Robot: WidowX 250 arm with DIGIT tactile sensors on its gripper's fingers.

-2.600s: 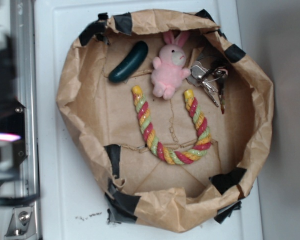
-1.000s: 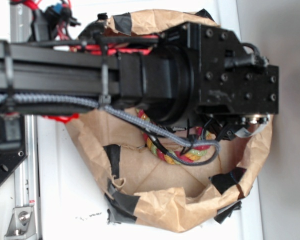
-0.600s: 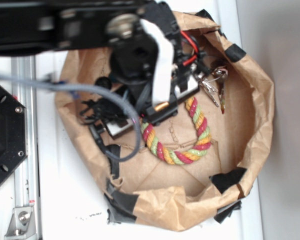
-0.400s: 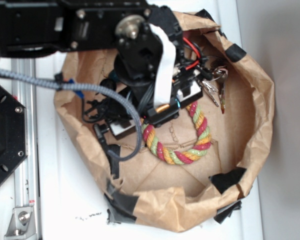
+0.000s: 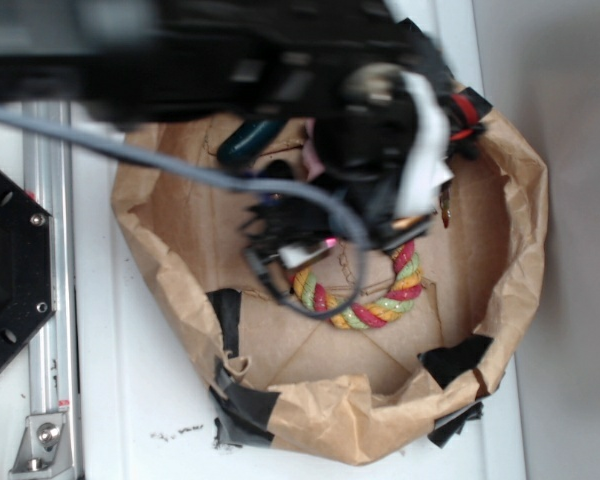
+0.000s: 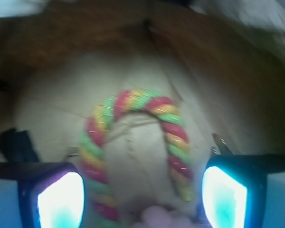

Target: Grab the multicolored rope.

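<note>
Inside the paper bag [image 5: 520, 190] | end effector [image 6: 142, 194] spread apart | multicolored rope [image 6: 133, 107] U-bend directly ahead, both legs running back between fingers [image 6: 61, 199].

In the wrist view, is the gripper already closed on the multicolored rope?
No. The gripper is open, its fingers standing apart on either side of the multicolored rope without touching it.

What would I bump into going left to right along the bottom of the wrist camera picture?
Left pincer finger → left side of the multicolored rope → right side of the rope → right pincer finger.
</note>
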